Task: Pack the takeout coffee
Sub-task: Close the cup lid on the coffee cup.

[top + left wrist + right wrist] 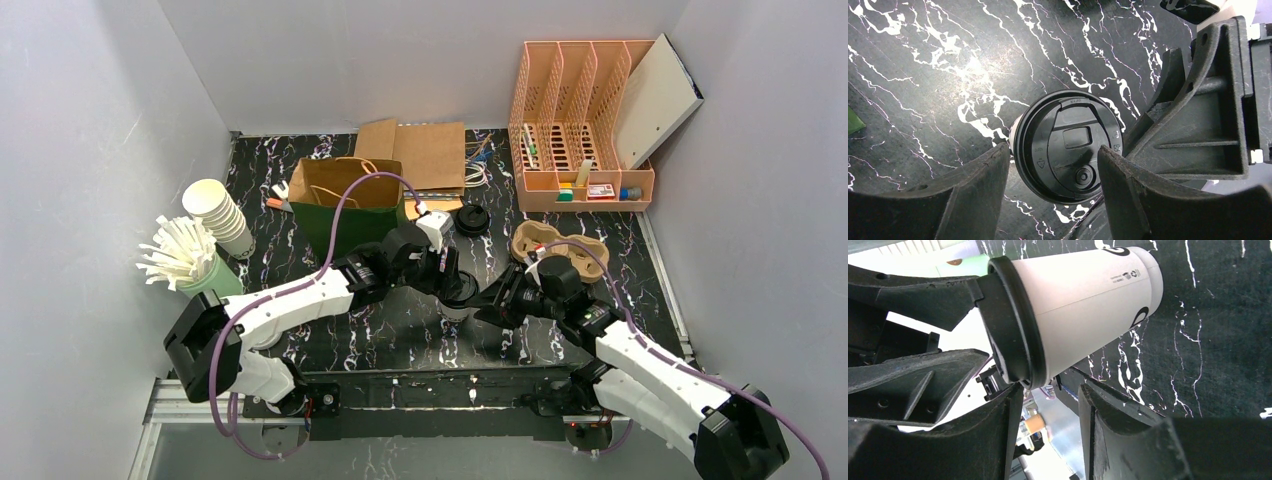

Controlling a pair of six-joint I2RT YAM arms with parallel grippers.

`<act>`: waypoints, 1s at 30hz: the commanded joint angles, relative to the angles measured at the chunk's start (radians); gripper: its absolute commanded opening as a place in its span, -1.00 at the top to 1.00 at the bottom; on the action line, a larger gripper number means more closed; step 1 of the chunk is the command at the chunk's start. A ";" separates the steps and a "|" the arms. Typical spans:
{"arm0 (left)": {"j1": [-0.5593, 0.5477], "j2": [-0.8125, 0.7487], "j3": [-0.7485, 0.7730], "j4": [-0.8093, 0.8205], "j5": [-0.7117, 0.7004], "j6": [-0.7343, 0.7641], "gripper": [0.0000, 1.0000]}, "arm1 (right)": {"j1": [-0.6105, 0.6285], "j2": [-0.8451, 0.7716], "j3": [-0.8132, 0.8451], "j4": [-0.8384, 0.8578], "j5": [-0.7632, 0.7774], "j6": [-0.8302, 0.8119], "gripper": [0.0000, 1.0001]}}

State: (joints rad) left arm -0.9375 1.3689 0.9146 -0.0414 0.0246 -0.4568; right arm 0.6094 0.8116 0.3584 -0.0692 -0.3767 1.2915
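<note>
Surface (400,335): black slab with white marble veining, smooth and hard. A pushed cup would probably slide on it.
Right gripper (1050,390): jaws partly apart with nothing between them. Its 2 tips sit at the cup's side, just under the lid rim. This looks like a brace to stop the cup skidding or tipping.
Cup (1088,305): the takeout coffee, upright near the middle of the surface, somewhat closer to the near edge. It is white paper, tapered, with a smooth matte wall and black print.
Lid (1068,145): round black moulded plastic on the cup's mouth, with a rectangular recess and a round dimple.
Left gripper (1053,150): reaches in from above, jaws apart but narrower than the lid, so it clasps nothing. The tips are over the lid's top, probably to press it home. Whether they touch it cannot be told.
Carrier (550,248): rough brown moulded pulp with rounded wells, right of middle and beyond the cup. It is likely the cup's next seat.
Green bag (345,200): paper with cord handles, standing mouth-up toward the far-left, ready to be filled.
Organiser (580,110): peach slotted plastic in the far-right corner.
</note>
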 commanded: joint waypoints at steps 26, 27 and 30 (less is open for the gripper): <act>0.004 0.018 -0.066 0.027 0.015 0.020 -0.11 | 0.004 0.044 -0.098 0.120 0.043 0.039 0.37; 0.005 0.018 -0.070 0.028 0.015 0.019 -0.10 | 0.004 0.048 -0.100 0.122 0.042 0.039 0.39; 0.005 0.018 -0.078 0.029 0.017 0.018 -0.10 | 0.004 0.055 -0.105 0.124 0.046 0.037 0.44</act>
State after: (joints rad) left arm -0.9321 1.3907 0.8742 0.0498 0.0364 -0.4496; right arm 0.6109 0.8394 0.2924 0.0994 -0.3901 1.3437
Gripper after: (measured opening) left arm 0.555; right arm 0.300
